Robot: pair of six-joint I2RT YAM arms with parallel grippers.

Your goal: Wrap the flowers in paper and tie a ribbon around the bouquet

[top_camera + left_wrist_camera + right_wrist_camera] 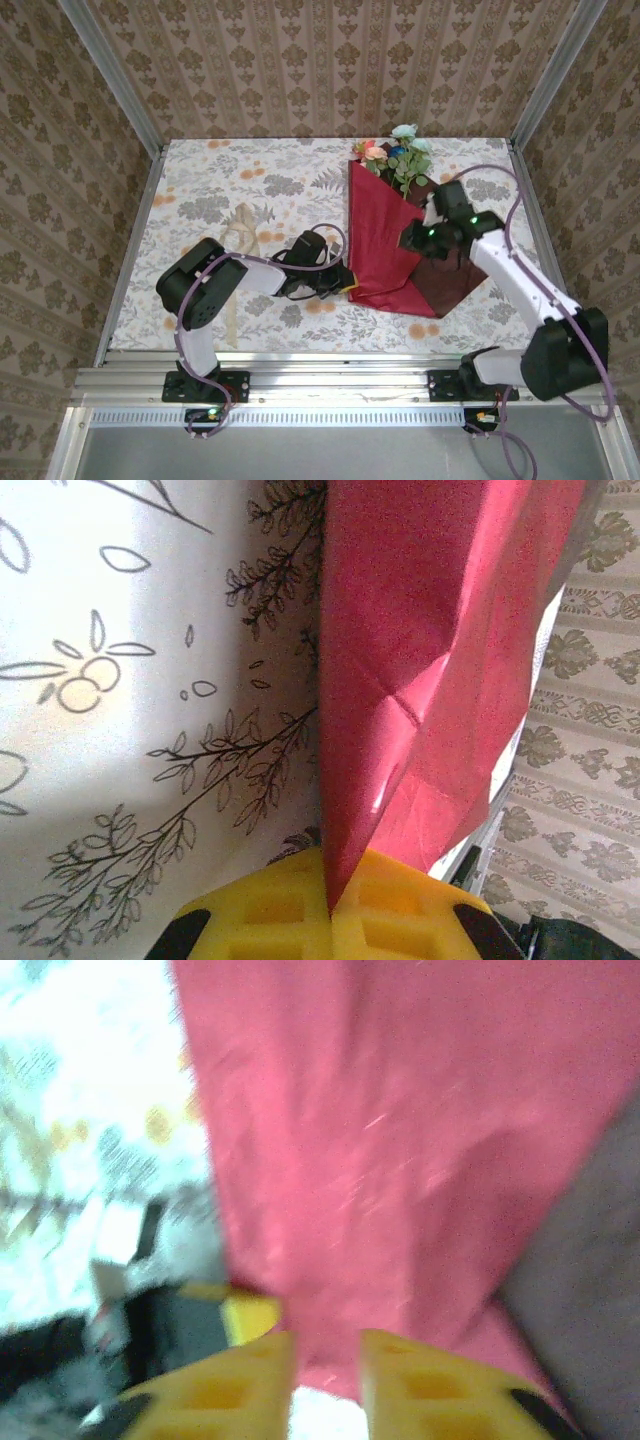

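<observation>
The left hand (330,912) is clenched on the near left corner of the paper (375,230), its yellow fingers (270,910) pressed together with the red edge pinched between them. The right hand (327,1352) is moving above the paper's right side, with the red sheet below its fingers; they are closing on nothing. The paper lies on the flower-printed bench (200,180), creased and folded over, showing bright red across most of its face and dark maroon along its right and near parts. The flowers (398,152) lie at the paper's far end, pink, orange, pale blue and white blooms with green leaves. The ribbon (243,235), pale and limp, lies well to the left of the paper.
</observation>
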